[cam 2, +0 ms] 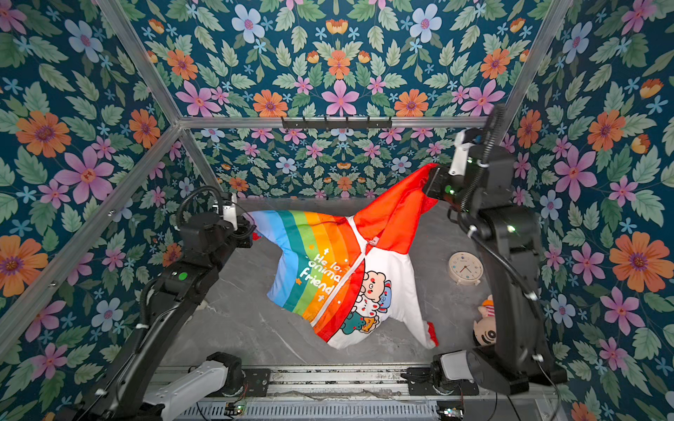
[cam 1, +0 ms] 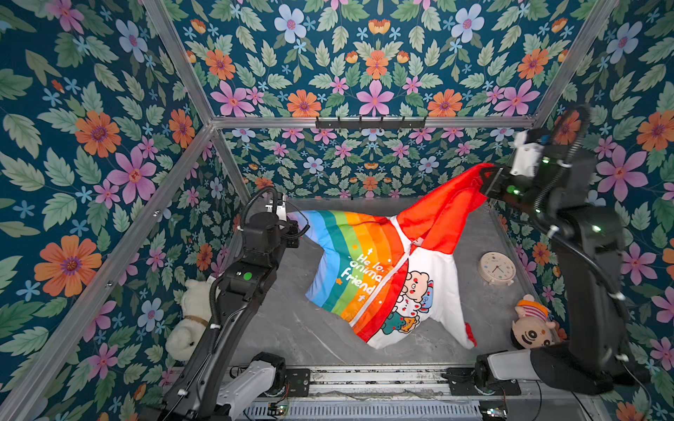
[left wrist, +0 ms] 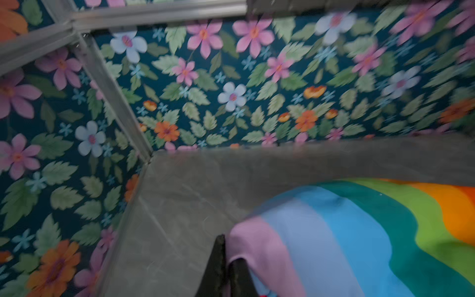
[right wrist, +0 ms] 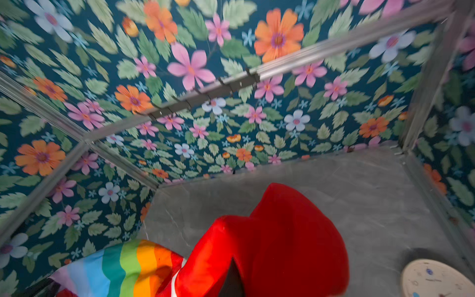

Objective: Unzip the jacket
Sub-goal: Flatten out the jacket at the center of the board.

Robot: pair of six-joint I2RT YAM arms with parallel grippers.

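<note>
Bare bench (cam 1: pixel 291 328) lies open at the jacket's (cam 1: pixel 364 262) seven o'clock. An alarm clock (cam 1: pixel 496 268) at three, a plush doll (cam 1: pixel 533 324) at four and a white teddy (cam 1: pixel 189 317) at eight block passage.
</note>
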